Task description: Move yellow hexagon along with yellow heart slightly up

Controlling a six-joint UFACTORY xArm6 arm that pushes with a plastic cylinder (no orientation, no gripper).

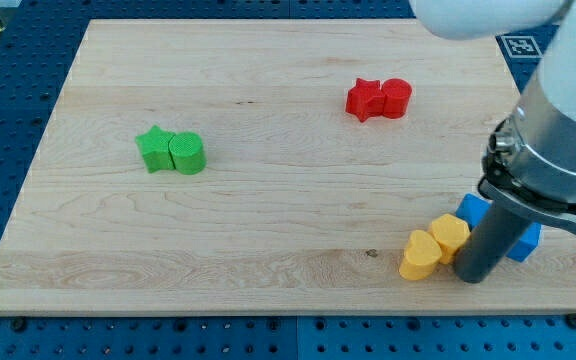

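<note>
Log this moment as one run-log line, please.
tip: right of yellow hexagon, touching | yellow heart: against hexagon's left | blue blocks: partly hidden

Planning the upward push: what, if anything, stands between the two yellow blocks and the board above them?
A blue block partly blocks the hexagon's way. My tip sits at the right of the yellow hexagon, with the yellow heart on its left. The blue blocks lie to the hexagon's upper right, partly hidden by the rod, and the wooden board straight above the heart shows bare.
</note>
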